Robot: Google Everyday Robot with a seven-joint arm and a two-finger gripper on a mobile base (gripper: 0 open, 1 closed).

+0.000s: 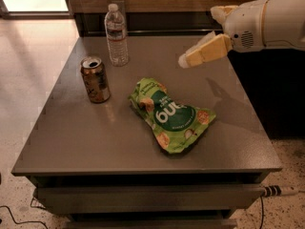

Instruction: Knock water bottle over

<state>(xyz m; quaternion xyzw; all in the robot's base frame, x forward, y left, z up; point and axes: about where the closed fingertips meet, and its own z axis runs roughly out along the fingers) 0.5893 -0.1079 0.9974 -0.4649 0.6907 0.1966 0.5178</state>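
Note:
The water bottle (116,35) is clear and ribbed with a white cap. It stands upright at the far left of the grey table (95,142). My gripper (191,57), cream-coloured on a white arm (271,25), hangs above the far right part of the table. It is to the right of the bottle at about mid-bottle height, with a clear gap between them. It holds nothing that I can see.
A brown-gold drink can (95,79) stands upright in front of the bottle, slightly left. A green snack bag (171,116) lies flat in the middle of the table. A dark wall base runs behind the table. A cable (279,191) lies at the lower right.

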